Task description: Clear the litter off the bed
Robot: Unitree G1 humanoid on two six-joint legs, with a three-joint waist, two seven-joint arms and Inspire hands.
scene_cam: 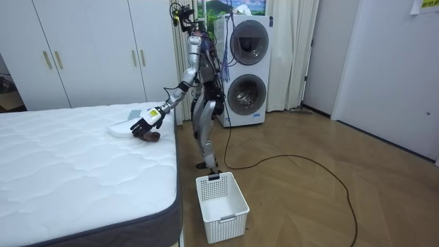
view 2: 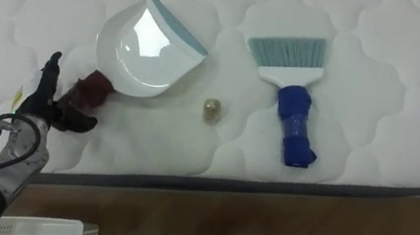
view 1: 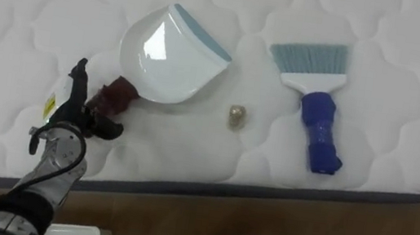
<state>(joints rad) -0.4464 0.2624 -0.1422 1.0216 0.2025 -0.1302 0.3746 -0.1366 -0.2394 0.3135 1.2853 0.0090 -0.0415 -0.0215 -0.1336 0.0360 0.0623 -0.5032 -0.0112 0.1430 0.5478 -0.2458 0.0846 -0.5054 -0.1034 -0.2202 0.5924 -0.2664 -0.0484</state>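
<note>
A white dustpan (view 1: 171,56) with a pale blue lip and a dark red handle (view 1: 112,97) lies on the white quilted mattress (view 1: 34,19). To its right lies a brush (view 1: 319,92) with pale blue bristles and a blue handle. Between the two sits a small crumpled brownish ball (view 1: 235,117). My left hand (view 1: 72,111) hovers open just left of the dustpan handle, its fingers straight and the thumb reaching toward the handle. In the room view the left hand (scene_cam: 146,123) is stretched over the bed corner by the dustpan (scene_cam: 127,128).
The mattress's front edge (view 1: 266,190) runs across the lower part of the eye views, with wooden floor beyond. A white slatted basket (scene_cam: 221,206) stands on the floor beside the bed. Stacked laundry machines (scene_cam: 245,72) stand behind me.
</note>
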